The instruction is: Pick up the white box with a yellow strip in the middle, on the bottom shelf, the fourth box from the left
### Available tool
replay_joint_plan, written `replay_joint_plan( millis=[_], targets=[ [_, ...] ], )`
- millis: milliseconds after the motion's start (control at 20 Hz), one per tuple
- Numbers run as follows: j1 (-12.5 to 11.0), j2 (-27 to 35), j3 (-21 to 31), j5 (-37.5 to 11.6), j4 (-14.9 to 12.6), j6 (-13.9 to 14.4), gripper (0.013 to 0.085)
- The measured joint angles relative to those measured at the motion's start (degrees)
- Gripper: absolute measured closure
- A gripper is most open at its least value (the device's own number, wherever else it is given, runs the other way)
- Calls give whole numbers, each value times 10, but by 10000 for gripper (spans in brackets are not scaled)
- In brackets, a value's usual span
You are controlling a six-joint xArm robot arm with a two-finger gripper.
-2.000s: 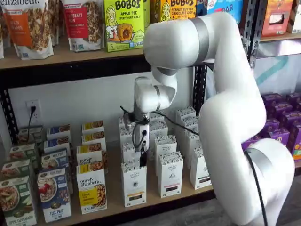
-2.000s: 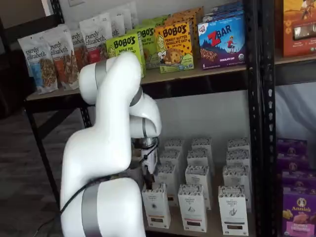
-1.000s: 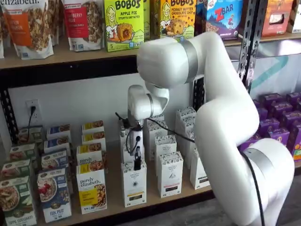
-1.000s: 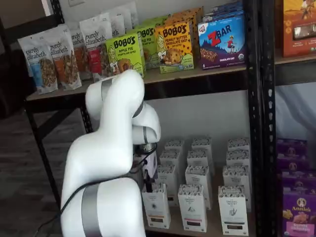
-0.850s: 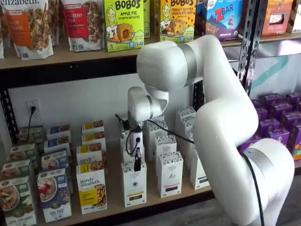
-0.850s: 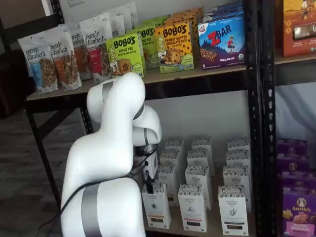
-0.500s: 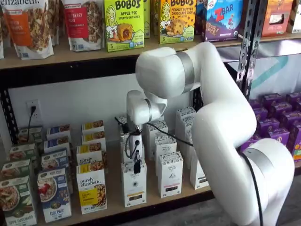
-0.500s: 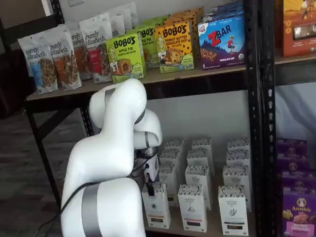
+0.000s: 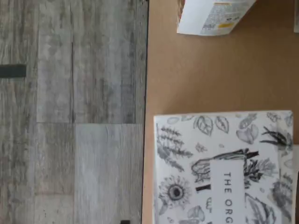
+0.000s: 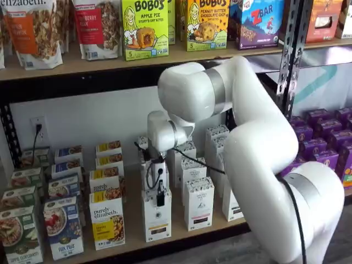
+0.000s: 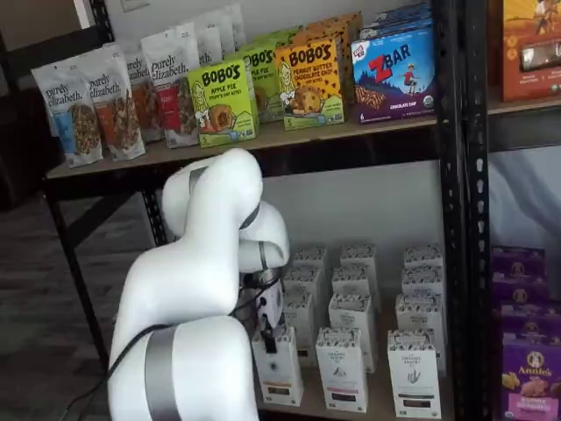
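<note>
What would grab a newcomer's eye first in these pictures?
The big white robot arm fills the foreground of both shelf views, bent down toward the bottom shelf. Its gripper hangs right over the front white box with the yellow strip; the jaws are open. Above, the bright green Bobo's box stands out on the upper shelf.

White box (image 10: 157, 217) upright, front row of bottom shelf (image 10: 132, 234).
</note>
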Motion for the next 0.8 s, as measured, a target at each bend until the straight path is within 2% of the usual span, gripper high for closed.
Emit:
replay_joint_plan(
  millis=[800],
  targets=[
    [-1, 16, -3, -24, -19, 14, 130]
  ],
)
